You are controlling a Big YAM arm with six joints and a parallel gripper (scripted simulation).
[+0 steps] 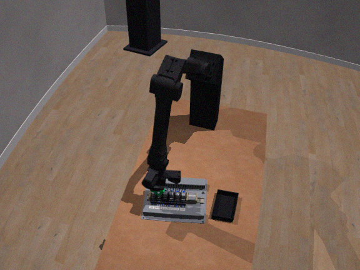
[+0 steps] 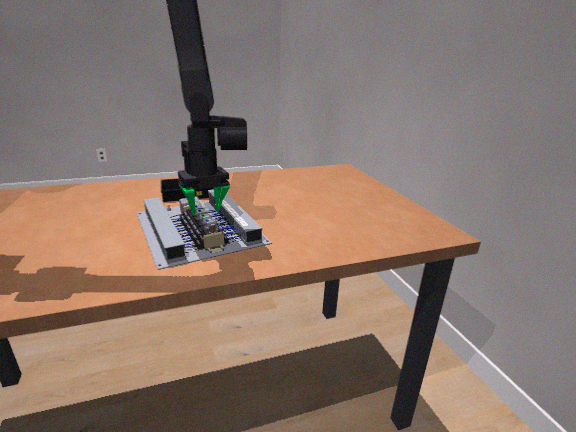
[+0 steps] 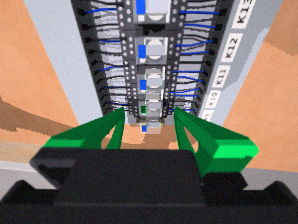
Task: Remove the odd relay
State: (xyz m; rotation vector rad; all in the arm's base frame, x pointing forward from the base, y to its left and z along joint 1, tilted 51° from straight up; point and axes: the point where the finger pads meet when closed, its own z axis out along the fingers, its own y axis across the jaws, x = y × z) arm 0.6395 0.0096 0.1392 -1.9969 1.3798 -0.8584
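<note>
A grey panel (image 1: 175, 203) on the bench holds a row of relays (image 3: 150, 50) in sockets. Most have a blue test button; the relay with a green button (image 3: 149, 109) sits near the row's left end as the top camera sees it. My gripper (image 3: 149, 111) points straight down over that relay. It is open, with one green finger on each side of the relay and a small gap to each. It also shows in the top view (image 1: 158, 191) and the exterior view (image 2: 204, 200). The black tray (image 1: 225, 205) stands open side up, right of the panel.
Grey wiring ducts (image 2: 167, 232) run along both sides of the relay row, with blue wires between. White labels K10 to K13 (image 3: 225, 57) line one side. A black pedestal (image 1: 204, 90) carries the arm at the bench's far end.
</note>
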